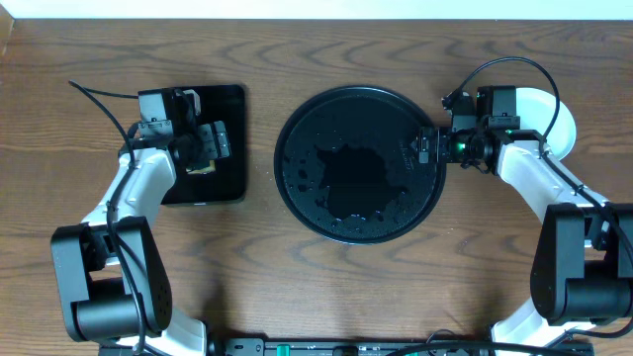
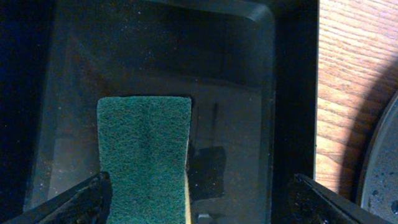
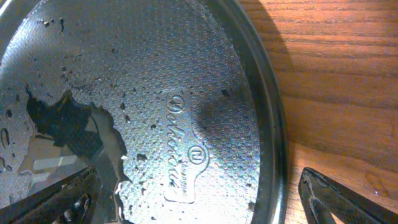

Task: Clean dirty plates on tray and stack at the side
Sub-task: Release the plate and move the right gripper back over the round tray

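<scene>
The round black tray sits wet in the middle of the overhead frame, and a pale plate (how many are stacked there I cannot tell) shows half hidden at the upper right. The right claw hangs with its jaws wide apart across that tray's right rim. The left claw, jaws also apart, straddles a green sponge lying in the rectangular tray at the left.

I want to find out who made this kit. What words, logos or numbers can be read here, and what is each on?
"Delicious", in embossed script, last letters uncertain: on the floor of the round black tray, right wrist view.
"N" in a circle: beside that word, same tray.
Smaller script by the circle: too small to read.
On the green sponge and the rectangular black tray: no text seen.
</scene>
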Action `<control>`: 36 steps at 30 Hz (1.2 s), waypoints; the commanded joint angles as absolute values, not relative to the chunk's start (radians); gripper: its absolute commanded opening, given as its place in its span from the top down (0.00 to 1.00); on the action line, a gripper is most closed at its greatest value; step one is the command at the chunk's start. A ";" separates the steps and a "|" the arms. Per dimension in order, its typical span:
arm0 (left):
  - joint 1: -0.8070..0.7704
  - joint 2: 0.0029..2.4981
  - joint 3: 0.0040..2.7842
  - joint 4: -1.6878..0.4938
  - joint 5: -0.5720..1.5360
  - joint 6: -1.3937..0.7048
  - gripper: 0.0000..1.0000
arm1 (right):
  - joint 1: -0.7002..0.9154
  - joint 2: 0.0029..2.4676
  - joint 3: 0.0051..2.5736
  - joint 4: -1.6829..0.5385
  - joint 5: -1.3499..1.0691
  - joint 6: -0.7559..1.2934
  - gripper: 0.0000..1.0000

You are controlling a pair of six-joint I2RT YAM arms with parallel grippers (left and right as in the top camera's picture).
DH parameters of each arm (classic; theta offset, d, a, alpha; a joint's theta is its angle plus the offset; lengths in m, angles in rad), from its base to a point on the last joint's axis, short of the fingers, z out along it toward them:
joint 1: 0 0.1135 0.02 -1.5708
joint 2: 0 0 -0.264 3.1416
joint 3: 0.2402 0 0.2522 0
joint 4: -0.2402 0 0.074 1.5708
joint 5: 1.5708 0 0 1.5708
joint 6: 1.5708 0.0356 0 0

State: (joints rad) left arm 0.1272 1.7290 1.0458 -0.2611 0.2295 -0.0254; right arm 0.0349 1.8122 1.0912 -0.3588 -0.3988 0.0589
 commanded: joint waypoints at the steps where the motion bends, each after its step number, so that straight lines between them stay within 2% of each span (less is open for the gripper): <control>1: 0.131 1.726 1.038 -0.261 0.223 -0.019 0.10 | 0.041 1.803 1.099 -0.360 -0.396 0.047 0.01; 28: 0.131 1.726 1.038 -0.261 0.223 -0.019 0.10 | 0.042 1.800 1.098 -0.365 -0.393 0.047 0.01; 36: 0.131 1.726 1.038 -0.261 0.223 -0.019 0.09 | 0.047 1.588 1.098 -0.428 -0.393 0.047 0.01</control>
State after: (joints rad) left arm 0.1272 1.7290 1.0458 -0.2607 0.2295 -0.0254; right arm 0.0353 1.7294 1.0908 -0.4229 -0.3889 0.0589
